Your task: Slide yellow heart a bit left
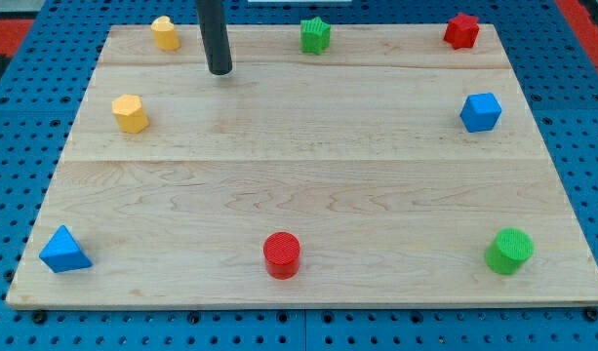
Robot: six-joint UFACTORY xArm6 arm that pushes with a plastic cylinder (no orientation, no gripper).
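The yellow heart (pixel 165 32) sits near the board's top left edge. My tip (pixel 219 71) rests on the board to the right of the heart and a little below it, about a block's width away, not touching it. A yellow hexagon block (pixel 130 113) lies below the heart, towards the left edge. The rod comes down from the view's top.
A green star (pixel 316 35) is at top centre, a red star-like block (pixel 461 30) at top right, a blue cube (pixel 481 112) at right. Along the bottom are a blue triangle (pixel 64 251), a red cylinder (pixel 281 254) and a green cylinder (pixel 510 251). The wooden board (pixel 308 175) lies on blue pegboard.
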